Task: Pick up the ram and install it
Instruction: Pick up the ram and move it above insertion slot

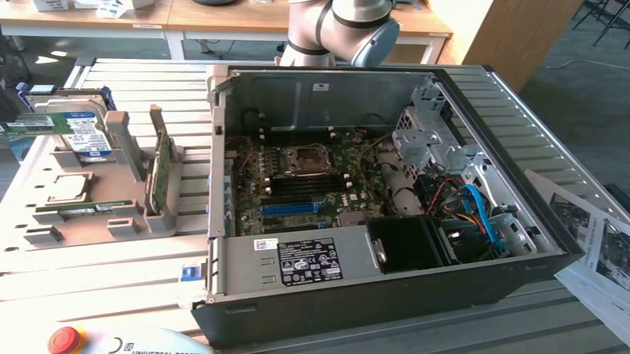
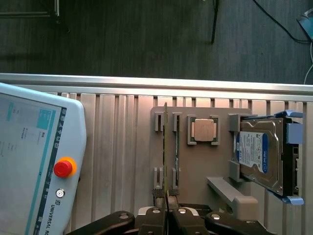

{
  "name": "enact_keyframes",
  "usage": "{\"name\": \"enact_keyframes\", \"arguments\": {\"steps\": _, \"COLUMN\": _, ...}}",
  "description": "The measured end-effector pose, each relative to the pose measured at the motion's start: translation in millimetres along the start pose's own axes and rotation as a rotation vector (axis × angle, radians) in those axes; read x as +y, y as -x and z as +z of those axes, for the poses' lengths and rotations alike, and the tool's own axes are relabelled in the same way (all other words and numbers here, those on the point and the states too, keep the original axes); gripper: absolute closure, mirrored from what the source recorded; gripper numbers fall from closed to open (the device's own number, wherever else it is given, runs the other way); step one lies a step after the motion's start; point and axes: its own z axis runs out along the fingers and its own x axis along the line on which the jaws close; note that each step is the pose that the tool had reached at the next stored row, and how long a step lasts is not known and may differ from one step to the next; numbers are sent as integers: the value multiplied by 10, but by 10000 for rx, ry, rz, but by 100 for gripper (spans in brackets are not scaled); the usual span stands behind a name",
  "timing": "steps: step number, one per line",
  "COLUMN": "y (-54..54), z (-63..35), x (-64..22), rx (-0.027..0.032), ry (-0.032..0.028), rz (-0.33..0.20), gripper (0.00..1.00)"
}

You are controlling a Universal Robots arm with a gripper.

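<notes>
Green ram (image 2: 165,147); blue-labelled silver hard drive (image 2: 259,154); red button (image 2: 63,168) on pale pendant (image 2: 73,127); grey tray (image 2: 195,166)

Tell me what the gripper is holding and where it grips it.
The ram stick, pinched across its flat faces by the gripper, seemingly near its middle.

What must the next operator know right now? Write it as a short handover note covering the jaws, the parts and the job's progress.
The gripper: jaws shut on the ram, seen edge-on and lifted clear of the grey holder.
The second stick sits in its slot on that holder, near the processor and the hard drive.
Done: the ram is picked up.
Left: the install. The blue slot on the motherboard in the open case holds no stick.
</notes>
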Motion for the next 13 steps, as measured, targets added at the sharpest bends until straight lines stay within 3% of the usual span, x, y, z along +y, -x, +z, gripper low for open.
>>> {"name": "enact_keyframes", "arguments": {"steps": 6, "y": 1, "z": -3, "x": -12, "rx": 3, "ry": 4, "rz": 1, "gripper": 88}}
{"name": "enact_keyframes", "arguments": {"steps": 13, "y": -1, "z": -4, "x": -119, "rx": 0, "ry": 1, "rz": 0, "gripper": 88}}
